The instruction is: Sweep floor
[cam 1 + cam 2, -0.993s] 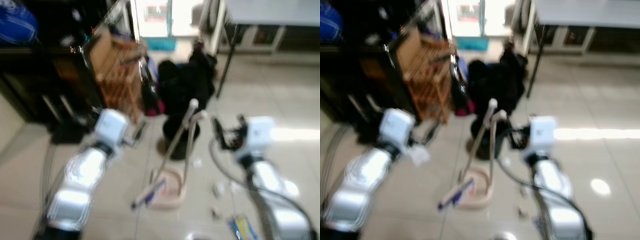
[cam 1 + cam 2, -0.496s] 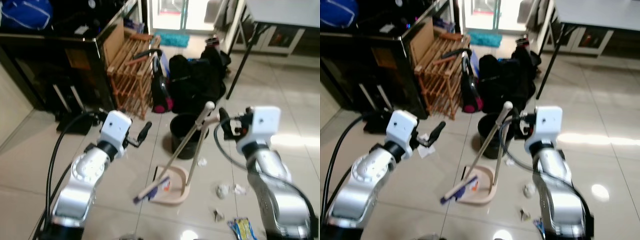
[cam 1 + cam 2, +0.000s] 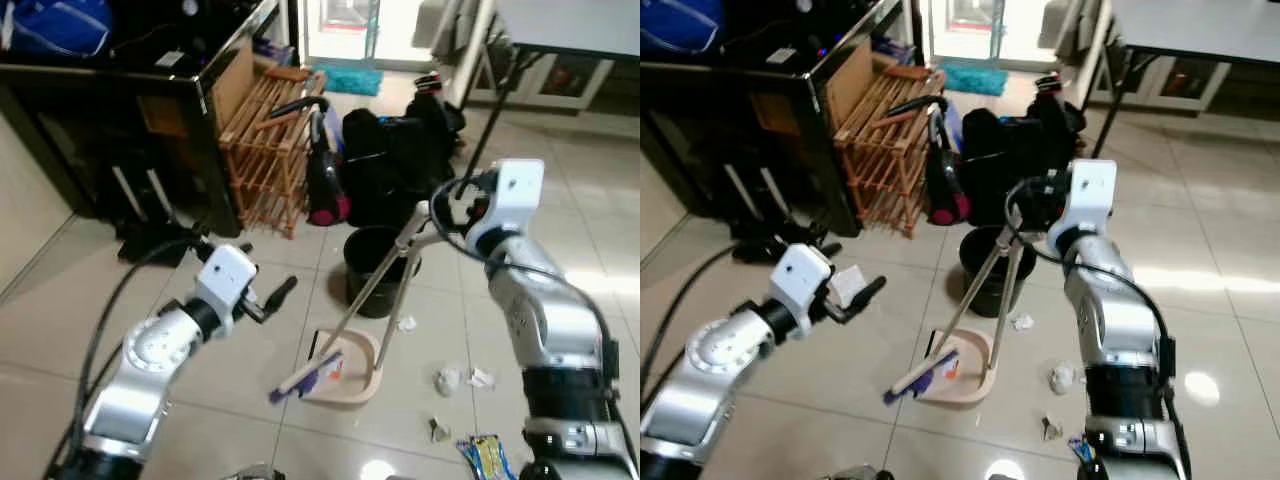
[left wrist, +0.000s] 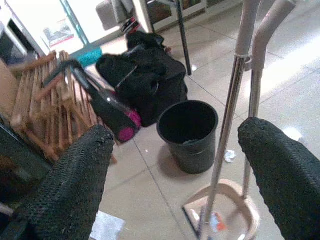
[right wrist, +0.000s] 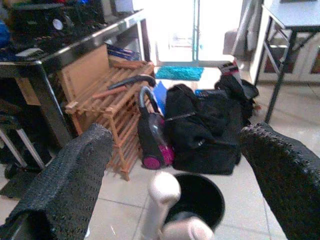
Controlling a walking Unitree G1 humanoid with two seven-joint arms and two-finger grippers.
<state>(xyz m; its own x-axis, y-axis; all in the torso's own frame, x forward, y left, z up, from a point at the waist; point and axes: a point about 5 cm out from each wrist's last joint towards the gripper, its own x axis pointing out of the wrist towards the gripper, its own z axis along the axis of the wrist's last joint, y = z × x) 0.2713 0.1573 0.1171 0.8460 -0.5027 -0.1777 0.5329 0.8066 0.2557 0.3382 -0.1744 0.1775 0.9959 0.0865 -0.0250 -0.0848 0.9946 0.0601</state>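
A beige dustpan (image 3: 350, 368) sits on the tiled floor, its pale handle (image 3: 405, 300) standing upright. A broom leans across it, the blue-bristled head (image 3: 308, 378) at the pan and the handle (image 3: 365, 300) slanting up to the right. My right gripper (image 5: 177, 132) is open just behind the two handle tops, the broom's knob (image 5: 163, 190) ahead of and below its fingers and not touched. My left gripper (image 4: 177, 130) is open too, low on the left and well short of the handles (image 4: 231, 110). Crumpled paper (image 3: 447, 379) and a wrapper (image 3: 485, 455) lie on the floor to the right.
A black bin (image 3: 375, 270) stands right behind the dustpan. Further back are black bags (image 3: 395, 160), a pink-based vacuum (image 3: 325, 190) and a wooden rack (image 3: 270, 140). On the left stands a dark cabinet (image 3: 110, 110), and a table leg (image 3: 490, 100) rises at the back right.
The picture has sharpened as the camera settled. My right gripper has reached forward to the handle tops. My left gripper has dropped a little.
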